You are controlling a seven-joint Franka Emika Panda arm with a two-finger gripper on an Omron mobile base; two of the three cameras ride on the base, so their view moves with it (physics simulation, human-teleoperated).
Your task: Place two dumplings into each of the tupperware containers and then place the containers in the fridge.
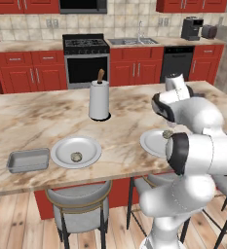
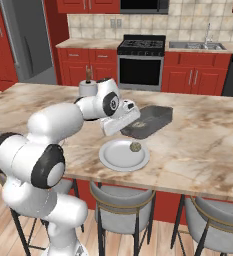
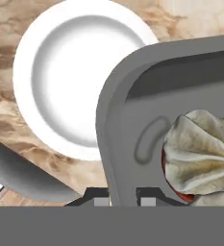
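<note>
Hand view: gripper pinches the tupperware container rim.

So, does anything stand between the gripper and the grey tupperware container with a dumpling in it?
Nothing visible does. The gripper is shut on the rim of the tupperware container, and the dumpling lies inside, away from the fingertips.

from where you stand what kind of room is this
A home kitchen, rendered: a black stove set among red cabinets, a sink in the back counter, and a marble island with stools.
</note>
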